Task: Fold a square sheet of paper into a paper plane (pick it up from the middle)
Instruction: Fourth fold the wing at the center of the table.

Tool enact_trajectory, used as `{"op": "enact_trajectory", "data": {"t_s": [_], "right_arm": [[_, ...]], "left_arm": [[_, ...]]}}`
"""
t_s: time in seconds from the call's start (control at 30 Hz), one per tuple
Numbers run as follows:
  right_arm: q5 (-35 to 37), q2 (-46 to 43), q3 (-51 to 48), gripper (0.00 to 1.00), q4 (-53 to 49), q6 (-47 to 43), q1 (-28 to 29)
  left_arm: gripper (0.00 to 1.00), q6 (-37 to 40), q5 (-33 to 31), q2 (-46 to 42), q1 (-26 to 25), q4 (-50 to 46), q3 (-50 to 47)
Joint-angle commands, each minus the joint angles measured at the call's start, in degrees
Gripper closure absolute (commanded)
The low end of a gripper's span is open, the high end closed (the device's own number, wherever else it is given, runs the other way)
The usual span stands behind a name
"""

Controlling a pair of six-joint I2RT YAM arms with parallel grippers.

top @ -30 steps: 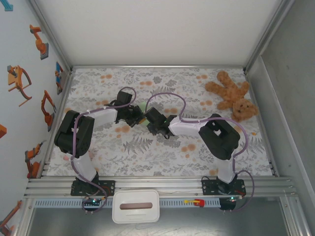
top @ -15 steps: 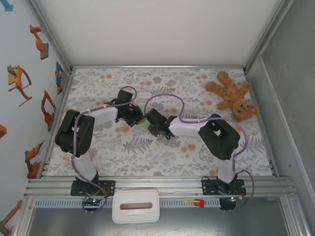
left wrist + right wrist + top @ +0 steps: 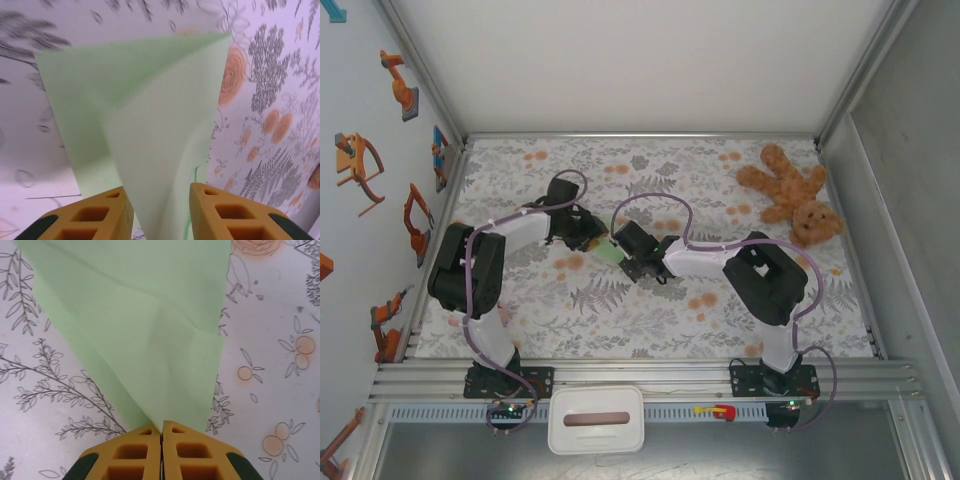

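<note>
One green sheet of paper (image 3: 140,325), folded, fans out ahead of right pincer (image 3: 161,427), jaws pressed together on its narrow end. Left pincer (image 3: 157,192) spread, same sheet running between jaws. Floral surface (image 3: 280,405) beneath.

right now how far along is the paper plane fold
Done: the green sheet carries a folded-over diagonal flap. In hand: the right gripper is pinched shut on one tip of it, while the left gripper stands open with paper between its fingers. Left: it is no slim pointed dart yet, so most folds probably remain.
</note>
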Motion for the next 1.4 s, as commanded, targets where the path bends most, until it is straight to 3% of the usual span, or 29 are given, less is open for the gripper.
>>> {"op": "enact_trajectory", "data": {"t_s": [0.0, 0.33, 0.57, 0.7, 1.07, 1.37], "right_arm": [[-3.03, -0.04, 1.04, 0.94, -2.43, 0.79, 0.29], [-6.29, 0.32, 3.66, 0.97, -7.27, 6.63, -0.88], [-7.97, -0.27, 4.54, 0.97, -8.66, 8.82, -1.25], [-8.9, -0.11, 5.28, 0.97, -8.76, 9.67, -1.6], [-10.35, 0.5, 6.08, 0.97, -9.03, 11.75, -2.22], [-10.44, 0.57, 6.1, 0.96, -8.76, 11.78, -2.43]], "left_arm": [[0.61, 2.14, -2.34, -5.08, 2.07, -2.46, -0.07], [0.56, 1.0, -8.42, -16.19, 3.67, 1.52, -9.87], [0.69, -4.11, -8.71, -20.33, 2.69, 10.26, -19.26], [0.76, -6.61, -5.38, -16.84, 0.9, 15.51, -20.76], [0.76, -11.3, -0.85, -7.83, -0.56, 29.81, -20.89], [0.78, -12.73, 0.85, -2.3, -1.08, 32.51, -19.06]]}}
